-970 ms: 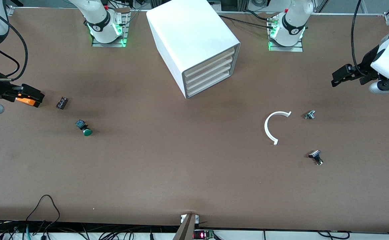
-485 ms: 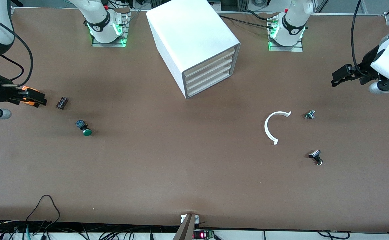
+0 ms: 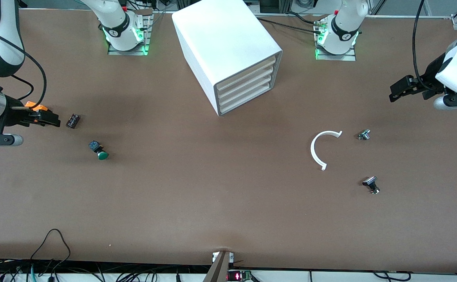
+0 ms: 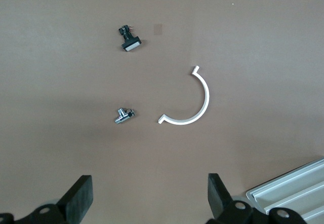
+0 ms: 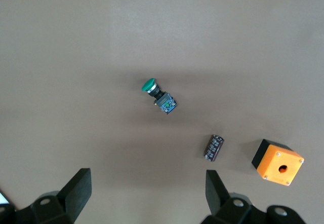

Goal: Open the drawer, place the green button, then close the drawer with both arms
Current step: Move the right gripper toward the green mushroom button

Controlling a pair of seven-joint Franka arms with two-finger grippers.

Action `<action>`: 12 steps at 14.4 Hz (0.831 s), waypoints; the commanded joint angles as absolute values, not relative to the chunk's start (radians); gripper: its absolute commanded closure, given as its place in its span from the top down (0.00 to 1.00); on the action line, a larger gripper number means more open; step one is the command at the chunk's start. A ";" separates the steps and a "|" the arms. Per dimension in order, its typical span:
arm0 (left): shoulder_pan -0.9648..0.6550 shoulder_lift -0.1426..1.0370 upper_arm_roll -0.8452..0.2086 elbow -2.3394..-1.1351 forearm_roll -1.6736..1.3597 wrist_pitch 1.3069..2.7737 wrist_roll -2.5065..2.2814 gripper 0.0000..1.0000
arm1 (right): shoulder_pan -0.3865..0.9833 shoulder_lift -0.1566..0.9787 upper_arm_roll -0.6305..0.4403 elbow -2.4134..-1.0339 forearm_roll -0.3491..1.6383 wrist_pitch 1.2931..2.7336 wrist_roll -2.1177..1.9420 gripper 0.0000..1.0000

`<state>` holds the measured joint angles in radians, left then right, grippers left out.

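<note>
The right end effector [image 3: 52, 120], fingers apart and empty, hangs over the worktop [image 3: 212, 196] at the right arm's end, above an orange box [image 5: 278, 161] and beside a small dark cylinder [image 3: 73, 120]. Over the last second it has slid toward that cylinder. The button [image 3: 99, 151] lies on its side nearby, nearer the front camera. The left end effector [image 3: 397, 92], also spread and empty, waits unmoved at the left arm's end. The drawer [image 3: 246, 102] remains shut, so opening it appears to come first, likely needing a finger hooked on its front.

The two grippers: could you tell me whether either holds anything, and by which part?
Nothing is held: the left gripper and the right gripper both hang open over bare table.
</note>
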<state>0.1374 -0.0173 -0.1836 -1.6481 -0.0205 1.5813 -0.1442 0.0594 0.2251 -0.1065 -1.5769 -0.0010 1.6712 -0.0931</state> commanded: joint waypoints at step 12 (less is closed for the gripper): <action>0.123 0.070 -0.209 -1.571 -0.011 1.543 -0.152 1.00 | 0.066 0.409 -0.094 -1.578 0.014 1.827 -0.290 1.00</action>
